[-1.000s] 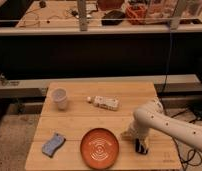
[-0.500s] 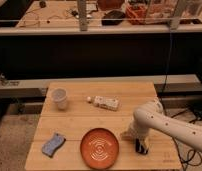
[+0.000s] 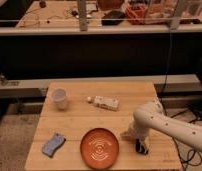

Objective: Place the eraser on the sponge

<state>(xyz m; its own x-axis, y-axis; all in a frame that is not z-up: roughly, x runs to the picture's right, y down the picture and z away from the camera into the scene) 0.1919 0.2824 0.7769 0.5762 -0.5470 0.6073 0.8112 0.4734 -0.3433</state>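
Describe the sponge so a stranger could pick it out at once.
Look at the wooden table's corner nearest the camera on the picture's left, beside the orange plate. The sponge is the flat blue-grey pad with wavy edges, the only blue thing there; the gripper is down at the plate's other side.

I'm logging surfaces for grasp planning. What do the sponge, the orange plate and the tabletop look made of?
Sponge: soft foam, probably; matte blue-grey, wavy edges. Orange plate: likely plastic, smooth, concentric rings. Tabletop: pale wood, faint board lines. The gripper sits low right of the plate.
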